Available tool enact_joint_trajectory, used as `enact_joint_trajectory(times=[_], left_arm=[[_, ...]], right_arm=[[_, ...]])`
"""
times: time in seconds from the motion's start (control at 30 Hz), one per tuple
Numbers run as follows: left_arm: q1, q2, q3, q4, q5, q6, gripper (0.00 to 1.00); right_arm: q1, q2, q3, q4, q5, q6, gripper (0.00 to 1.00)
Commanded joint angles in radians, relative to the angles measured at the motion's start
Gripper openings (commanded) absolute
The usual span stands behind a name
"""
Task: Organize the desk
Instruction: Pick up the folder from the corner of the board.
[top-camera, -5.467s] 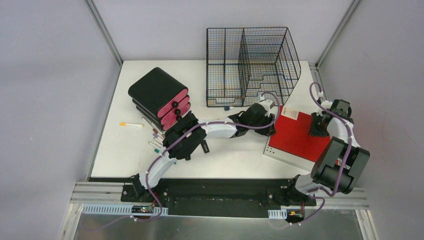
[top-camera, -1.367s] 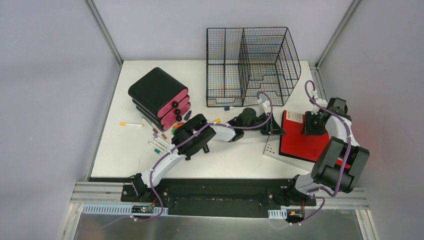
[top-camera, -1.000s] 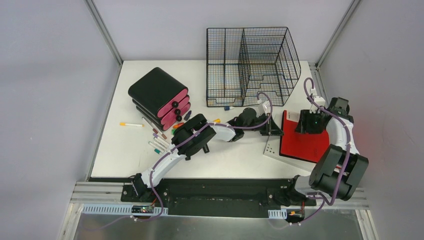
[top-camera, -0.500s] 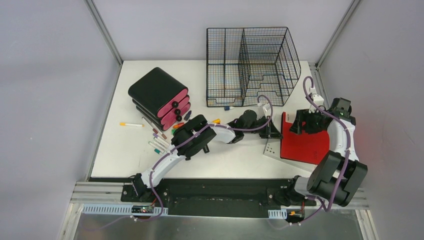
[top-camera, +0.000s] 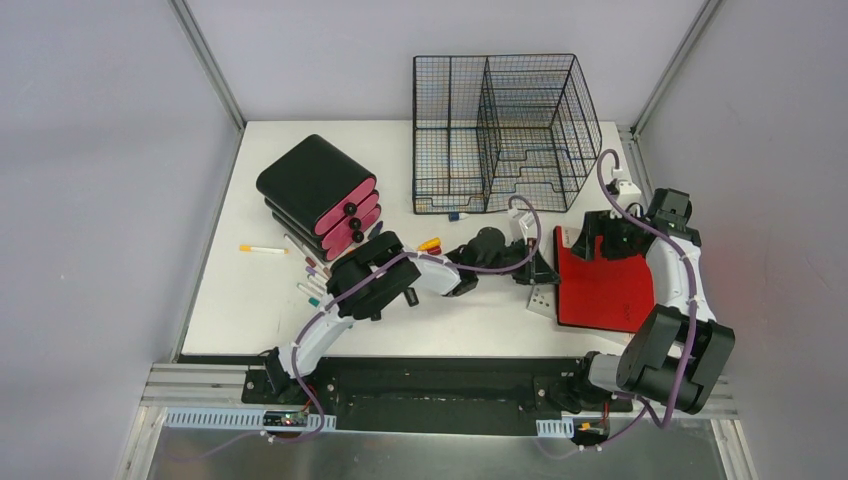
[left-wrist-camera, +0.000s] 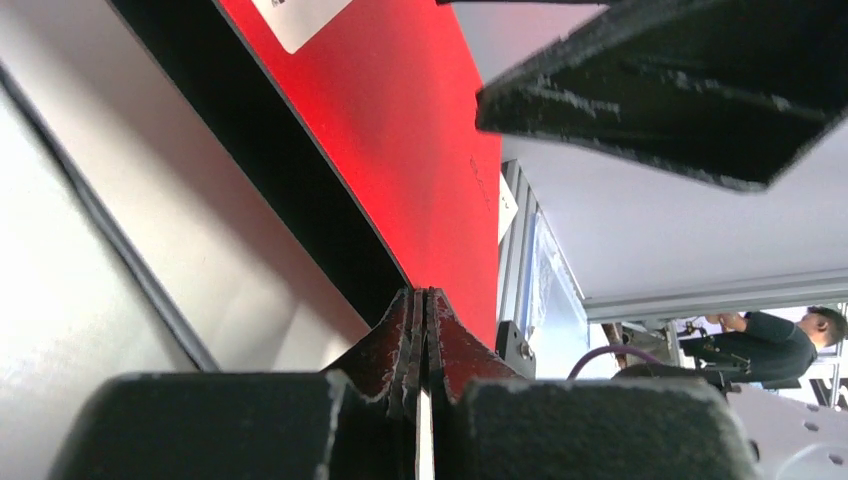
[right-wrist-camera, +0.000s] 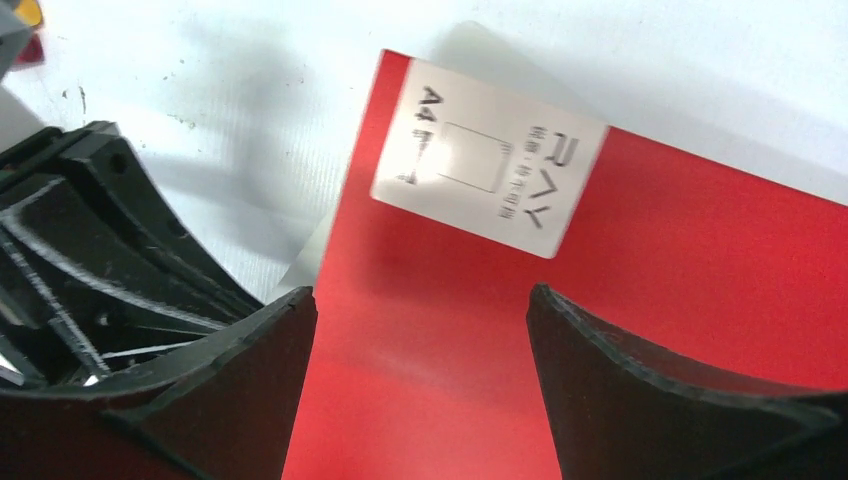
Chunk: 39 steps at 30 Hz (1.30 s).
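Observation:
On the white desk (top-camera: 250, 290), a red folder (top-camera: 605, 285) lies at the right over a grey sheet (top-camera: 541, 299). My left gripper (top-camera: 541, 272) is at the folder's left edge. In the left wrist view it (left-wrist-camera: 425, 292) is shut, with thin layers of the red cover (left-wrist-camera: 400, 130) pinched at the tips. My right gripper (top-camera: 590, 243) hovers open over the folder's far-left corner. In the right wrist view its fingers (right-wrist-camera: 420, 292) straddle bare red cover (right-wrist-camera: 620, 300) just below the white label (right-wrist-camera: 488, 155), holding nothing.
A black wire-mesh rack (top-camera: 500, 130) stands at the back. A stack of black-and-pink cases (top-camera: 320, 195) sits at the left, with loose markers (top-camera: 315, 275) and a yellow pen (top-camera: 262, 249) beside it. An orange-capped marker (top-camera: 430, 243) lies by the left forearm.
The right gripper has opened and slid left along the folder's far edge. The left gripper has closed and drawn back slightly. The folder has swung squarer and covers more of the grey sheet.

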Motion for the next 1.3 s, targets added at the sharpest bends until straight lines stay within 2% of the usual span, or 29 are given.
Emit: enact_joint_trajectory(times=[0.0,0.37,0.6,0.73,0.77,0.83,0.97,1.27], left_arm=[[-0.001,-0.127,-0.096,0.135,-0.048,0.061,0.0],[0.028,-0.249,-0.405,0.282,-0.077,0.06,0.0],[0.055,-0.235,-0.523,0.366,-0.08,0.005,0.0],[0.075,-0.243,-0.571,0.37,-0.108,-0.019,0.43],[0.078,-0.247,-0.581,0.368,-0.114,-0.022,0.51],[0.082,-0.25,-0.594,0.358,-0.12,-0.03,0.59],[0.082,-0.246,-0.598,0.319,-0.127,-0.053,0.65],[0.063,-0.144,-0.526,0.317,-0.161,-0.185,0.67]], right_arm=[[0.001,-0.026,0.023,0.015,0.008,0.013,0.8],[0.001,-0.034,0.023,-0.003,-0.051,0.004,0.8],[0.001,-0.027,0.025,-0.007,-0.049,-0.003,0.8],[0.001,-0.025,0.025,-0.012,-0.054,-0.011,0.8],[0.001,-0.025,0.024,-0.013,-0.055,-0.013,0.8],[0.001,-0.025,0.025,-0.014,-0.055,-0.015,0.8],[0.001,-0.026,0.026,-0.016,-0.056,-0.017,0.8],[0.001,-0.031,0.024,-0.016,-0.058,-0.022,0.8]])
